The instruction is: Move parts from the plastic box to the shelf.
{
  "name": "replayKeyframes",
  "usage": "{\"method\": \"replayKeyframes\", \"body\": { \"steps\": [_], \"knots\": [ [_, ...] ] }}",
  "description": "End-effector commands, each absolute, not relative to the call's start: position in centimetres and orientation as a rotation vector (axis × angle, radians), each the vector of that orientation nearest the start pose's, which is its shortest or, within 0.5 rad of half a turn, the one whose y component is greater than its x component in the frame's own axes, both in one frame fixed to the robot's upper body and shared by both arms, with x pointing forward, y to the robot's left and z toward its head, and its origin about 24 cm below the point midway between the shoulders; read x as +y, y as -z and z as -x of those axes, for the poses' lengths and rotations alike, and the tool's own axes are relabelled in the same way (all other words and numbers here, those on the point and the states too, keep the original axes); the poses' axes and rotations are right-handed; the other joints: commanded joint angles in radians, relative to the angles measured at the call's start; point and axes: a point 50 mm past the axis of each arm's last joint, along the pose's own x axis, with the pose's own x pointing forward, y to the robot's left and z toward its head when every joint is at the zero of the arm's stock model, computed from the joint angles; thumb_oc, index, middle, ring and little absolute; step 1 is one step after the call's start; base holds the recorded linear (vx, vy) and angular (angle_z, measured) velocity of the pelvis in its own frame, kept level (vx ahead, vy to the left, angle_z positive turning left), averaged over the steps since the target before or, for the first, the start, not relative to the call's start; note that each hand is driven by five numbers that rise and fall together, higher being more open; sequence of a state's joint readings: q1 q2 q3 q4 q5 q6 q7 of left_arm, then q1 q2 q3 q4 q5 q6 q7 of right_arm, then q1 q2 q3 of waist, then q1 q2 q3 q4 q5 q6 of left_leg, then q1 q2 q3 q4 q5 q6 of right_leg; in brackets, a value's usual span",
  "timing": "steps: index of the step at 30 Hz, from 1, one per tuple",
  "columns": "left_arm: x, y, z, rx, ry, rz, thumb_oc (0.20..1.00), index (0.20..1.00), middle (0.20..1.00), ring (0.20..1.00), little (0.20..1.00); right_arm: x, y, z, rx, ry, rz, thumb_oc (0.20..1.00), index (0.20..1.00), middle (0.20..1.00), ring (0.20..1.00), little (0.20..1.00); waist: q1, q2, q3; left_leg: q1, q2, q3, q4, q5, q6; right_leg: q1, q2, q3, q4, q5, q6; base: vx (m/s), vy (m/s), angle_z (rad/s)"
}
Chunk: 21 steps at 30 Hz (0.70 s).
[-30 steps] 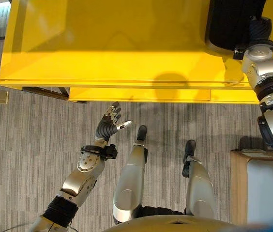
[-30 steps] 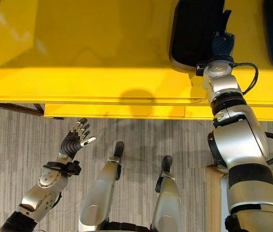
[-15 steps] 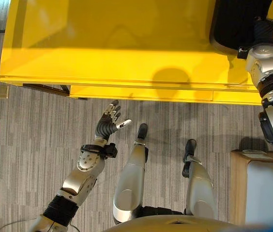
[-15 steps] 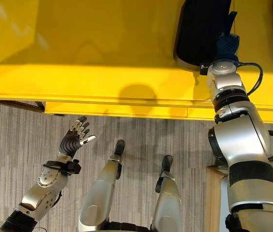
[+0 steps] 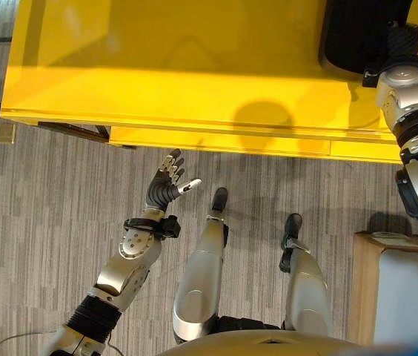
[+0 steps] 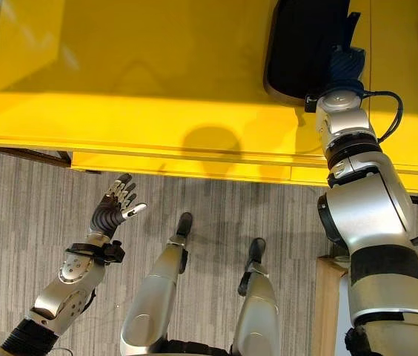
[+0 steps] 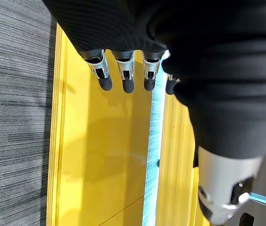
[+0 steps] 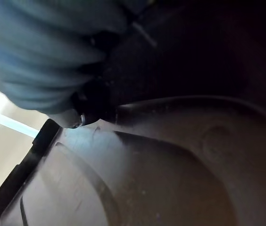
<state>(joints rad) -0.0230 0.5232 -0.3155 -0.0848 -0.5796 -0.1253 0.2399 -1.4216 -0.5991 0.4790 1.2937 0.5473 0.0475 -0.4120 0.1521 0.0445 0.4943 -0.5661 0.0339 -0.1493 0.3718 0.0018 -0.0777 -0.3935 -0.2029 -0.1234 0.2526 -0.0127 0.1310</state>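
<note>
Fingers (image 5: 173, 162) of the left hand (image 5: 166, 185) spread, released, above grey carpet (image 5: 46, 215). Right hand (image 6: 340, 63) reaches into a black plastic box (image 6: 298, 44) on the yellow shelf (image 5: 164, 67) near its front edge; fingers nearly closed.
</note>
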Motion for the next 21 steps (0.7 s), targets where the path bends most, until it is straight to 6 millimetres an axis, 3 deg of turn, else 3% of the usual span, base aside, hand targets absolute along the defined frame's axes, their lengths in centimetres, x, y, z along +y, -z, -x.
{"method": "replayKeyframes", "body": {
  "steps": [1,2,4,5,21],
  "knots": [
    [17.59,-7.00,-24.52,-0.082,0.104,0.106,1.000,1.000,1.000,1.000,1.000,-24.71,-31.87,-41.08,-0.292,0.562,0.207,0.200,0.200,0.200,0.200,0.200,0.011,-0.017,-0.046,-0.002,0.030,0.055,-0.012,-0.019,-0.008,-0.032,-0.012,-0.006,0.176,-0.140,-0.017,0.00,0.000,0.00],
    [17.63,-6.97,-24.53,-0.080,0.103,0.104,1.000,1.000,1.000,1.000,1.000,-24.66,-31.83,-41.11,-0.291,0.562,0.206,0.200,0.200,0.200,0.200,0.200,0.012,-0.018,-0.046,-0.002,0.030,0.054,-0.013,-0.019,-0.008,-0.032,-0.011,-0.006,0.176,-0.139,-0.016,0.00,0.000,0.00],
    [17.67,-6.89,-24.52,-0.076,0.098,0.108,1.000,1.000,1.000,1.000,1.000,-24.69,-31.64,-41.14,-0.285,0.564,0.181,0.454,0.454,0.454,0.454,0.454,0.013,-0.018,-0.046,-0.001,0.029,0.053,-0.015,-0.017,-0.007,-0.032,-0.010,-0.007,0.176,-0.138,-0.017,0.00,0.000,0.00],
    [17.67,-6.89,-24.52,-0.076,0.098,0.108,1.000,1.000,1.000,1.000,1.000,-24.69,-31.64,-41.14,-0.285,0.564,0.181,1.000,1.000,1.000,1.000,1.000,0.013,-0.018,-0.046,-0.001,0.029,0.053,-0.015,-0.017,-0.007,-0.032,-0.010,-0.007,0.176,-0.138,-0.017,0.00,0.000,0.00],
    [17.88,-6.91,-24.71,-0.075,0.093,0.103,1.000,1.000,1.000,1.000,1.000,-24.44,-32.18,-41.09,-0.301,0.567,0.135,1.000,1.000,1.000,1.000,1.000,0.012,-0.020,-0.047,0.005,0.030,0.057,-0.017,-0.019,-0.008,-0.025,-0.008,-0.008,0.172,-0.137,-0.017,0.00,0.000,0.00]
  ]
}}
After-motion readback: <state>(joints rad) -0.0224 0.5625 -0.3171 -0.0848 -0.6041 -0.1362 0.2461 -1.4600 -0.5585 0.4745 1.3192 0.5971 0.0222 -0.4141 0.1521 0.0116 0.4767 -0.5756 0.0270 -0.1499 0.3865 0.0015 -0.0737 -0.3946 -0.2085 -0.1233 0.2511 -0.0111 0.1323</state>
